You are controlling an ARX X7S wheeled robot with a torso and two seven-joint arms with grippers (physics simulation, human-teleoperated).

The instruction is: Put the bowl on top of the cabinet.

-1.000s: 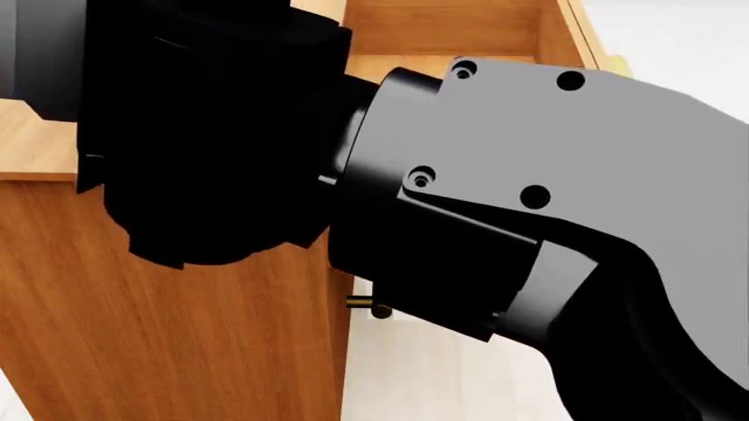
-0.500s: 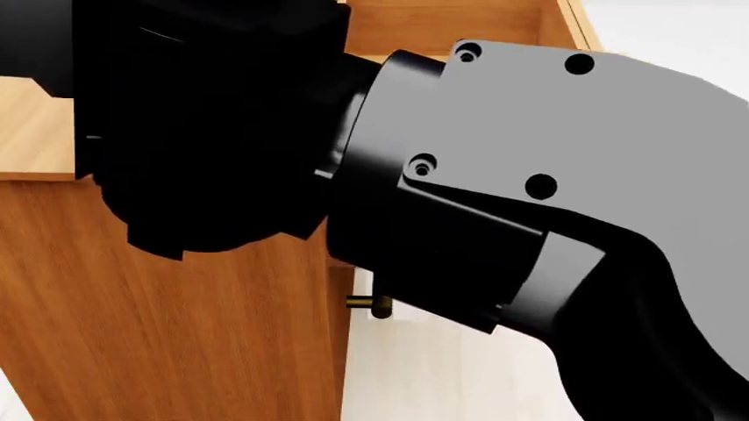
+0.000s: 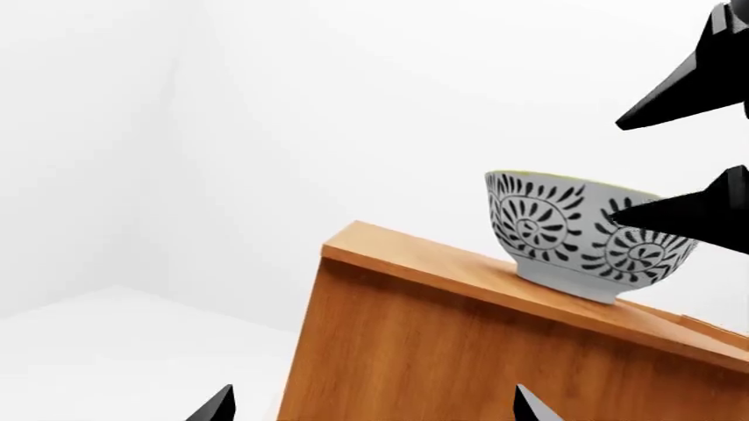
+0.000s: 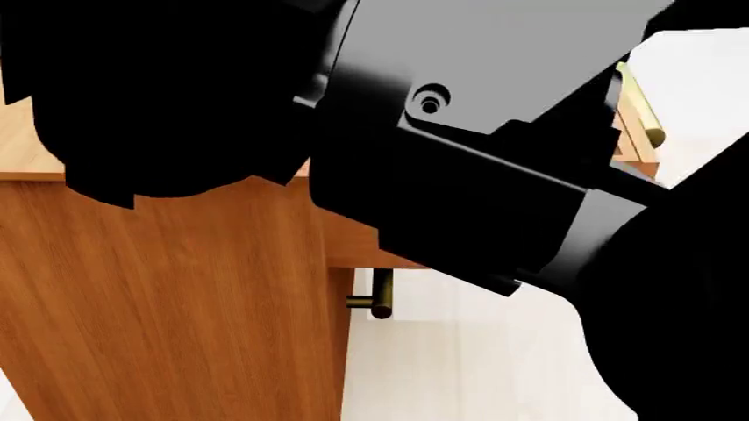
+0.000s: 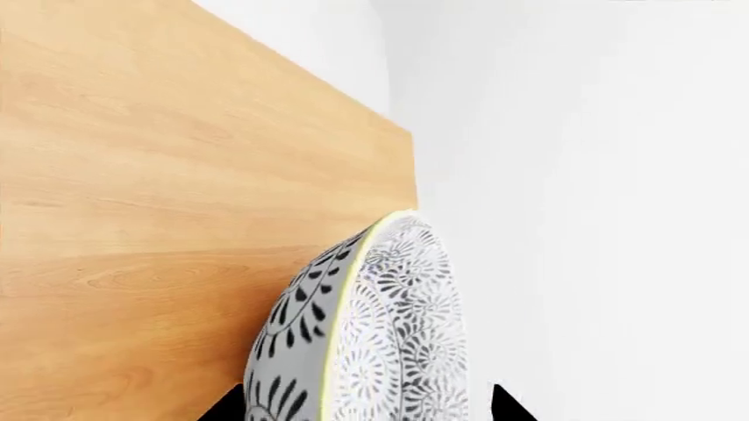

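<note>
The bowl (image 3: 562, 237), white with a dense dark floral pattern, stands upright on the flat top of the orange-brown cabinet (image 3: 445, 351), near its edge. In the right wrist view the bowl (image 5: 374, 333) fills the gap between the tips of my right gripper (image 5: 363, 408), which is open with its fingers spread wide on either side of the bowl's wall. The left wrist view shows those dark fingers (image 3: 690, 210), one above the rim and one in front of the bowl's side. My left gripper (image 3: 374, 408) is open and empty, facing the cabinet's side. The bowl is hidden in the head view.
My own arms (image 4: 468, 175) block most of the head view. Below them show the cabinet's wooden side (image 4: 175, 307) and a brass bar handle (image 4: 377, 303). White floor (image 3: 117, 351) and white walls surround the cabinet.
In the head view my right arm has swung upward and closer, covering more of the cabinet top and showing a brass handle at the upper right.
</note>
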